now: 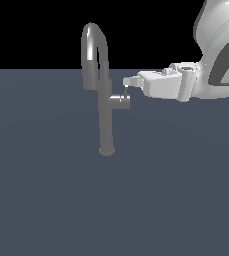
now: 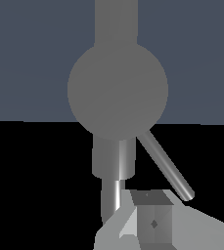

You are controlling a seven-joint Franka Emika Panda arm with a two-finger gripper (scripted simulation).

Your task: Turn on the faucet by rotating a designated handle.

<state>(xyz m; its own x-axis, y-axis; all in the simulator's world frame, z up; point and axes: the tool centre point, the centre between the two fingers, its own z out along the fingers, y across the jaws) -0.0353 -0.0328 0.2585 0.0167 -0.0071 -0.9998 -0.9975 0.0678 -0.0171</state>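
Observation:
The faucet (image 1: 105,120) stands upright on the floor, with its arched spout (image 1: 93,50) at the top and a short side stub (image 1: 121,102) pointing to the exterior view's right. The handle (image 1: 126,92) is a thin lever rod rising from that stub. My gripper (image 1: 128,81) reaches in level from the exterior view's right, its tips at the top end of the lever. In the wrist view the stub's round end (image 2: 117,90) faces the camera. The lever (image 2: 165,165) slants out from it, and its tip lies just beside my gripper (image 2: 152,219). The fingers (image 2: 154,224) look pressed together with nothing between them.
The faucet's small round base (image 1: 106,150) sits on a flat dark blue-grey floor (image 1: 46,200). My white arm (image 1: 216,55) fills the upper part of the exterior view's right. Nothing else stands nearby.

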